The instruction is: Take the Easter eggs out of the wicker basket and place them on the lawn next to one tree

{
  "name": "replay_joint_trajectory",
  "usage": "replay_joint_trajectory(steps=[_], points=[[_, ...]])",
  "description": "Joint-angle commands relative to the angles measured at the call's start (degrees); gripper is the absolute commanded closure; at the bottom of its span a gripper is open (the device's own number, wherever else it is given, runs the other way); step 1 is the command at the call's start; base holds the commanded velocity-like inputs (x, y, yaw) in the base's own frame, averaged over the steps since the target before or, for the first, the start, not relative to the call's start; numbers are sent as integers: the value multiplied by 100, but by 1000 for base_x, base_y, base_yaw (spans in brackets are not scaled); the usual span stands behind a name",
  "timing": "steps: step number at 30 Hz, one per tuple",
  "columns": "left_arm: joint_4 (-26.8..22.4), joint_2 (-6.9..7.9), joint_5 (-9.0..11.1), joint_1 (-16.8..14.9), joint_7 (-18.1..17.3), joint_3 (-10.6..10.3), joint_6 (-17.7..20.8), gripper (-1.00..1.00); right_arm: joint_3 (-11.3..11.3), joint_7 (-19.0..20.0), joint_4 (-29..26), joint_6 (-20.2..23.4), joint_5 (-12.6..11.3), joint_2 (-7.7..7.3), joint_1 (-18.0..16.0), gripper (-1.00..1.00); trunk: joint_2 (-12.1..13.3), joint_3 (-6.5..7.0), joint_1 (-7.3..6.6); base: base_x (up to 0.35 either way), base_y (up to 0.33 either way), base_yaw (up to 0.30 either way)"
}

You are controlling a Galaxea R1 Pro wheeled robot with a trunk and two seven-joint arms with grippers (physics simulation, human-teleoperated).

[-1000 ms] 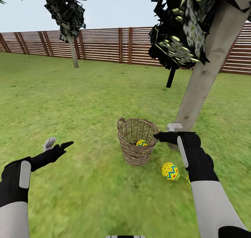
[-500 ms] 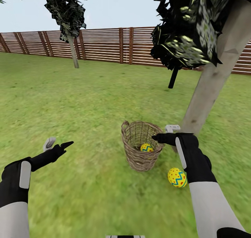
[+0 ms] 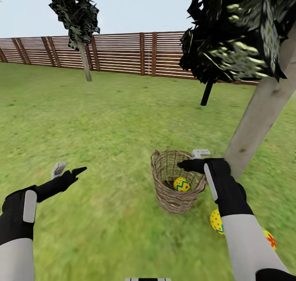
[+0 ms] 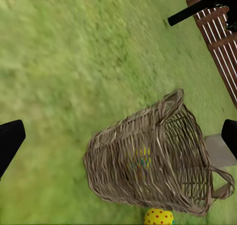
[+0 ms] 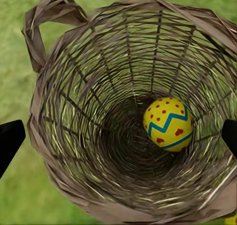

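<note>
Wicker first, going from the left: the left end effector [image 3: 68, 171] hangs over bare lawn [image 3: 102, 120] with its fingers spread and nothing between them, and the wicker basket [image 3: 177, 184] stands well apart from it toward the robot's right. The right end effector [image 3: 193, 160] hovers just above the basket's rim with its fingers wide apart and empty. Directly beneath it, at the bottom of the basket, lies the last egg in the basket [image 5: 169, 124], near the wall. Two more eggs lie on the grass behind that arm, one [image 3: 216, 222] just beside the basket and another [image 3: 269, 238] further out, near the tree [image 3: 259, 116]. The egg looks smooth, rounded and light, so likely slippery; pinching across its widest middle should hold best.
</note>
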Motion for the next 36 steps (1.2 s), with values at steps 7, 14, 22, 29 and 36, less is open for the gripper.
replay_joint_trajectory(steps=[7,14,22,29,36], points=[[5,0,-13,-5,-29,4,26,-100,149,-83,336,12,76,-2,-5,-100,-2,-5,1,242,201,-205],[0,-13,-20,-2,-29,-19,22,-100,332,-490,513,9,340,-15,-7,-100,-2,-5,1,242,200,-195],[-8,-17,-20,-1,-29,-23,25,-100,405,-590,636,7,418,-15,-5,-100,-2,-5,1,108,79,-23],[-40,5,-11,-1,-53,13,35,-100,656,-571,729,4,413,-35,-6,-100,-5,-49,7,3,2,0],[-82,10,-13,0,-63,0,55,-100,1735,-571,1361,27,412,-50,-211,-100,-14,-205,25,0,0,0]])
